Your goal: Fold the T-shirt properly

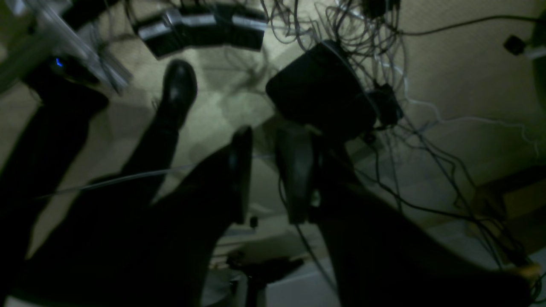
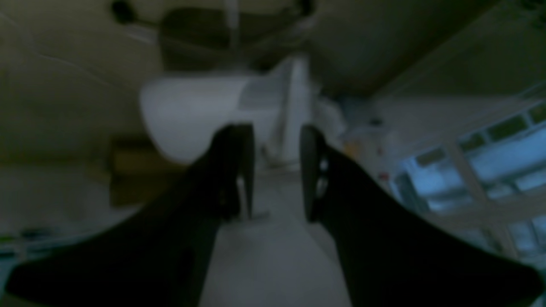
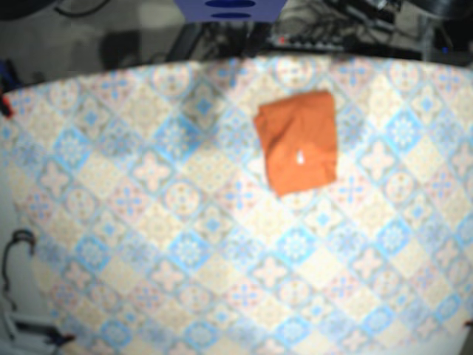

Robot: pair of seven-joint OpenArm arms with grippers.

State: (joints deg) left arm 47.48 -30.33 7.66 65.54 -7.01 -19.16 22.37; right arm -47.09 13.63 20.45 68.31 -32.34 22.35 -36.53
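The T-shirt [image 3: 297,142] is seen folded into a compact rectangle on the surface [image 3: 148,222], well apart from the left gripper [image 1: 266,143] and right gripper [image 2: 276,138], both held apart and empty, so little is judged left.

Patterned tablecloth [image 3: 185,244]; tangled cables [image 1: 362,34]

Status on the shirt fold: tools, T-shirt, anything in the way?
Left tool open, empty. Right tool open, empty. Orange T-shirt lies folded in a compact rectangle on the patterned table. No arm over it in the base view.
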